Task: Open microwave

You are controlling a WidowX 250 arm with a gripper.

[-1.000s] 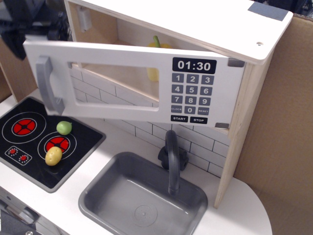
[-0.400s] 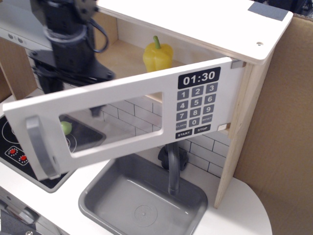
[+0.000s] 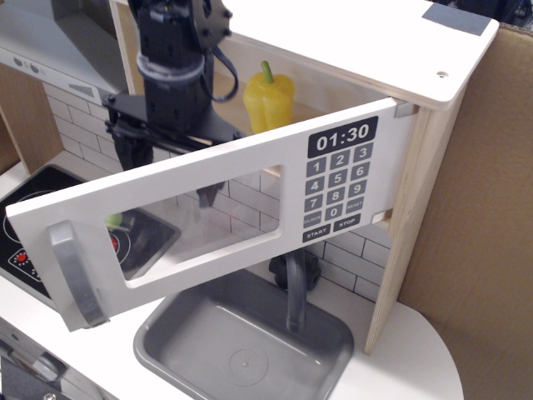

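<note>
Nearest the camera, the grey sink [image 3: 179,350] sat sunk into the white desk [image 3: 416,358], with the dark faucet [image 3: 295,287] rising at its back edge. Above it the microwave's white door [image 3: 287,212] hung swung well out on its right-hand hinge, tilted down to the left, its grey curved handle [image 3: 73,275] at the near left end and the keypad under the clock display [image 3: 342,136] reading 01:30. Through the clear window showed part of the black stovetop [image 3: 33,200] with a small green item on it. Behind the door, the pincer [image 3: 162,150] reached down in front of the open cavity; its fingers looked spread apart, holding nothing. Farther back, a yellow pepper [image 3: 268,100] stood inside the microwave [image 3: 358,50], the wooden box occupying the upper right.
</note>
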